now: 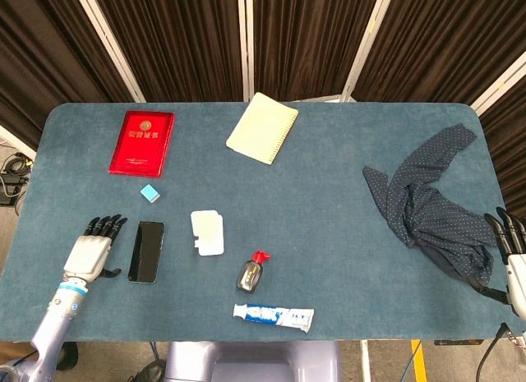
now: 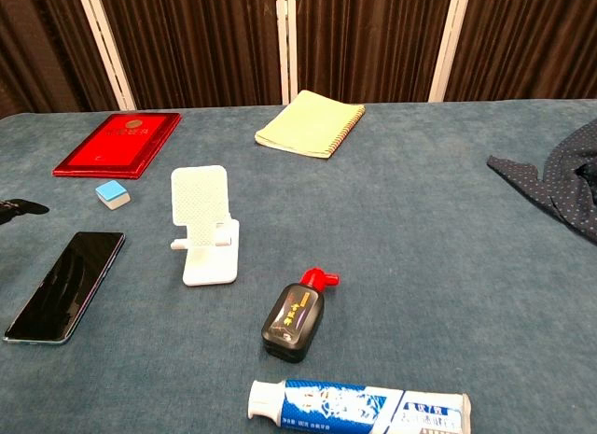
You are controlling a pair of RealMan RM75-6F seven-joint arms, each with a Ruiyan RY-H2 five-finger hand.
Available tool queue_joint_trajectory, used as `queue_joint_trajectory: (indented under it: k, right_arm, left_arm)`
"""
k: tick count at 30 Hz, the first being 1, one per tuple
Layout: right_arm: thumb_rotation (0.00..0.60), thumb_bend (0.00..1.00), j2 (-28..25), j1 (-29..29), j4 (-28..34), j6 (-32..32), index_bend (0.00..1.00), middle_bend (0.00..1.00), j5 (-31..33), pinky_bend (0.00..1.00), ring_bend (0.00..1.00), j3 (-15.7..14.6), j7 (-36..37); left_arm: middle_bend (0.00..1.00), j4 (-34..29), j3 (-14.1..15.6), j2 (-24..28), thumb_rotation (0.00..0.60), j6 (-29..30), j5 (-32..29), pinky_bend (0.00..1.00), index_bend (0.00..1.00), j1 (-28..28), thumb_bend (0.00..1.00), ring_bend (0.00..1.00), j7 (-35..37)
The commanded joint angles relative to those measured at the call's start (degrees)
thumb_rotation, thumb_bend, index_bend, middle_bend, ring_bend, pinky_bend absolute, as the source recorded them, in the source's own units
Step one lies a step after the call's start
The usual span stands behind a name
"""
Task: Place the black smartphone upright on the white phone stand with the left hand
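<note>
The black smartphone (image 1: pixel 146 251) lies flat on the blue table, screen up, also seen in the chest view (image 2: pixel 65 285). The white phone stand (image 1: pixel 207 232) stands just right of it, its back plate upright in the chest view (image 2: pixel 202 224), and holds nothing. My left hand (image 1: pixel 92 250) hovers open, fingers spread and pointing away from me, just left of the phone and apart from it; only a fingertip (image 2: pixel 20 208) shows at the chest view's left edge. My right hand (image 1: pixel 511 264) is open at the table's right edge, beside the cloth.
A red booklet (image 1: pixel 141 142) and a small blue eraser (image 1: pixel 149 192) lie behind the phone. A yellow notebook (image 1: pixel 262 127) is at the back. A black ink bottle (image 1: pixel 251 273) and a toothpaste tube (image 1: pixel 274 315) lie near the front edge. A dark dotted cloth (image 1: pixel 430 203) covers the right side.
</note>
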State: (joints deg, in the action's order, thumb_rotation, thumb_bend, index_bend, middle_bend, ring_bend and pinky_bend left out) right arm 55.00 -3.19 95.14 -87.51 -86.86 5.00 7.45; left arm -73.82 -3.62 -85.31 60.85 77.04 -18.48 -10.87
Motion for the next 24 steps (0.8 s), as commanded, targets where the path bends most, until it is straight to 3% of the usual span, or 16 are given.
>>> queue_joint_trajectory:
  k: [1,24]
  right_arm:
    - [0.600,0.00,-0.04,0.01,-0.05,0.00,0.00,0.00,0.00,0.00,0.00,0.00,0.21]
    - [0.600,0.00,-0.71,0.24,-0.30,-0.01,0.00,0.00,0.21,0.00,0.00,0.03,2.06]
  left_arm:
    - [0.00,0.27,0.19,-0.78,0.600,-0.24,-0.32,0.00,0.00,-0.36,0.00,0.00,-0.54]
    - [0.00,-6.34,-0.26,-4.12,0.600,-2.22,-2.15,0.00,0.00,-4.58,0.00,0.00,-5.95]
